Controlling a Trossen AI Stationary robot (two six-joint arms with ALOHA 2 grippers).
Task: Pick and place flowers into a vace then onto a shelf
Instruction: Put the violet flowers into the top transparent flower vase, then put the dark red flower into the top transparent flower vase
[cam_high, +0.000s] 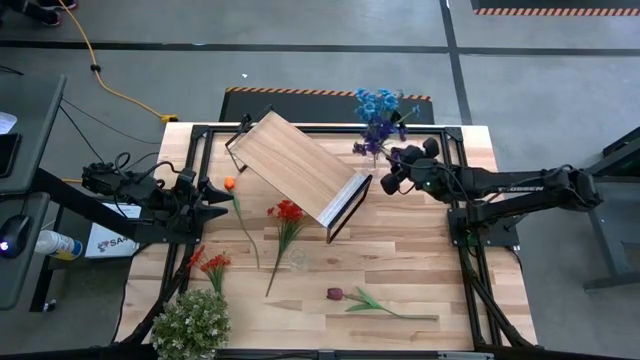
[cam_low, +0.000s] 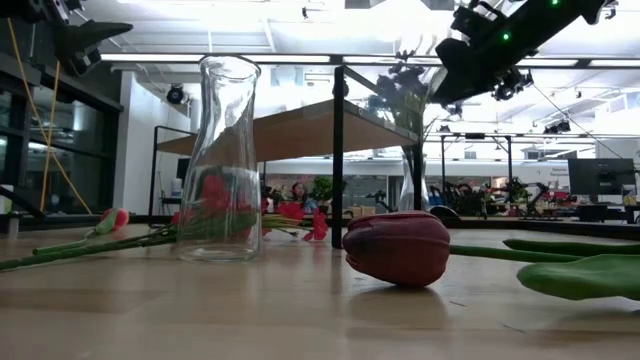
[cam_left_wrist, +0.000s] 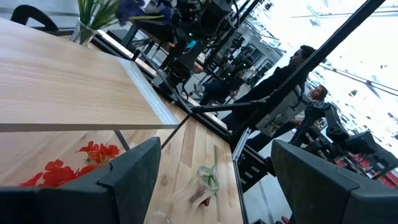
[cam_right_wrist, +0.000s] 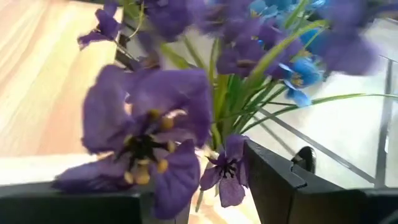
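Observation:
Blue and purple flowers (cam_high: 378, 118) stand in a clear vase (cam_left_wrist: 83, 30) just beyond the right end of the tilted wooden shelf (cam_high: 295, 160). My right gripper (cam_high: 384, 168) is part open at the bunch's base, and the blooms (cam_right_wrist: 149, 124) fill its wrist view. My left gripper (cam_high: 216, 200) waits open at the table's left, beside an orange flower (cam_high: 229, 183). Lying flat on the table are red flowers (cam_high: 288, 212), orange-red flowers (cam_high: 210, 262) and a maroon tulip (cam_low: 398, 248). A second clear vase (cam_low: 222, 160), with no flowers in it, stands upright among them. My right gripper has one finger (cam_right_wrist: 280, 180) on each side of the gathered green stems (cam_right_wrist: 217, 134). The purple blooms hide the place of contact. The fingers come from the table's right, slanting a little downward. The bunch stands up and leans toward the far edge.
A bushy pale-green leafy clump (cam_high: 190, 325) sits at the near left corner. The shelf's black frame legs (cam_low: 338, 160) stand mid-table. A black rail frame (cam_high: 470, 240) runs along the table's edges. People show in the room beyond the table (cam_left_wrist: 292, 81).

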